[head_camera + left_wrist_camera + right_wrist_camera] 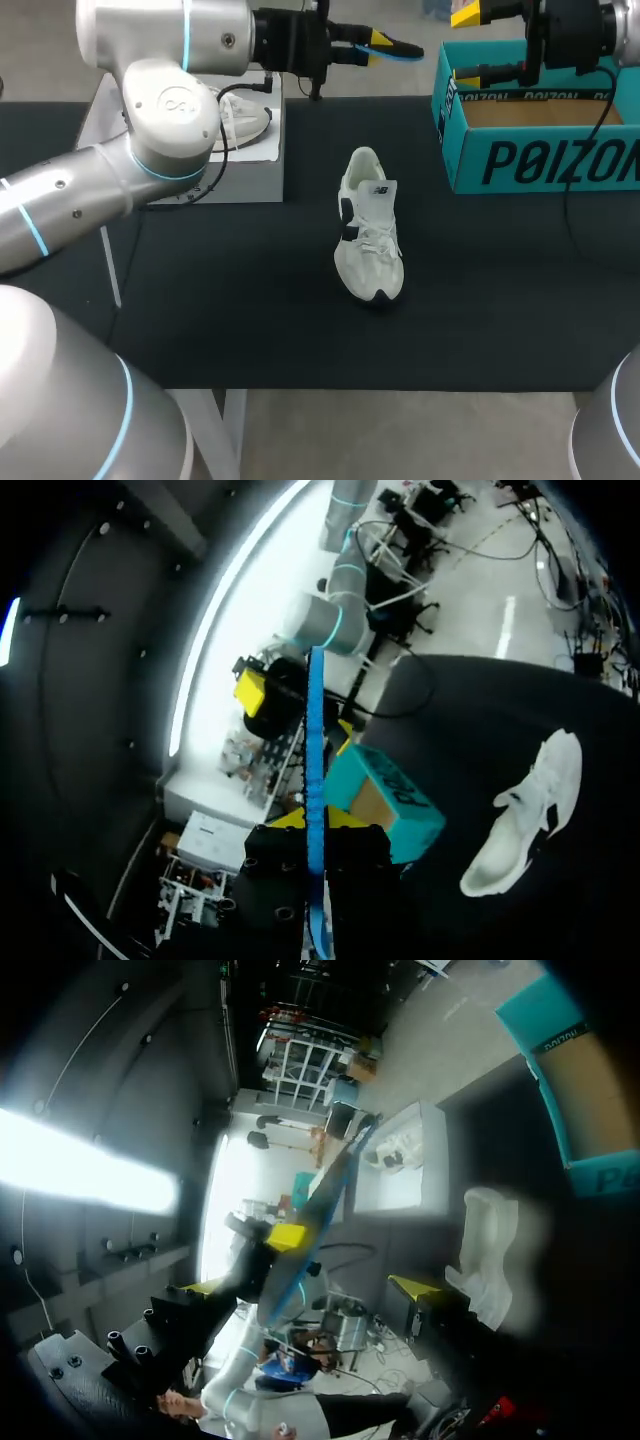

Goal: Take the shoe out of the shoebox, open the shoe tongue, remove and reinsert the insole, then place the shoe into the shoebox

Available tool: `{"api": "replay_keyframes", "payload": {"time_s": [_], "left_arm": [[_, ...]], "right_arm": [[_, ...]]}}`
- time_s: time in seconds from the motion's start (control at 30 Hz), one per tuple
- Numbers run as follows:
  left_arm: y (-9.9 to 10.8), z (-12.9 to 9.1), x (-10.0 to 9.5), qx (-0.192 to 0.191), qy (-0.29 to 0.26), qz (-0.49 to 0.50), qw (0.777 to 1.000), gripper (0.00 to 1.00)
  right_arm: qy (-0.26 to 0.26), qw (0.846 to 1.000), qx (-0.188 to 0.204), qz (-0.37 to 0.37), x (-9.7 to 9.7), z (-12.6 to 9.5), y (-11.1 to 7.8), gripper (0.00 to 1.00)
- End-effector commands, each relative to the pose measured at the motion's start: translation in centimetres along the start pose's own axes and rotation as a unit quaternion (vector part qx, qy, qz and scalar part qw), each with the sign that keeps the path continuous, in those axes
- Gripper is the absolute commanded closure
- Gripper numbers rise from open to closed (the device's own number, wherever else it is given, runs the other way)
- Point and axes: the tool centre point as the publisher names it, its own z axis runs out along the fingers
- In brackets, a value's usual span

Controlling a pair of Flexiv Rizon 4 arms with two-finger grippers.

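White lace-up sneaker (370, 228) on black table (250, 300), below and well apart from left gripper (378, 44), itself clamped on thin blue insole (402, 51); right gripper (463, 43) spread wide, empty. For reinsertion: steady heel, feed insole toe-first under raised tongue.

Matt black table top (250, 300), perhaps cloth, white fabric shoe (370, 235), teal cardboard shoebox (540, 160)
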Motion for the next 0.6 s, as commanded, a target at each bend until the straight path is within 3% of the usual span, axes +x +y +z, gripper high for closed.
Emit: {"api": "replay_keyframes", "payload": {"time_s": [0.03,0.3,0.6], "left_arm": [[-0.3,-0.1,-0.2,0.017,-0.037,0.096,0.995,1.00],[-0.9,-0.1,-0.5,0.027,-0.042,0.086,0.995,1.00],[-1.7,0.7,-0.8,0.040,-0.033,0.113,0.992,1.00]], "right_arm": [[0.010,1.000,0.000,0.006,-0.1,0.1,0.1,0.00],[0.022,0.999,-0.002,0.023,-0.1,-0.1,0.1,0.00],[0.022,1.000,0.008,0.000,0.9,1.5,0.5,0.00]]}}
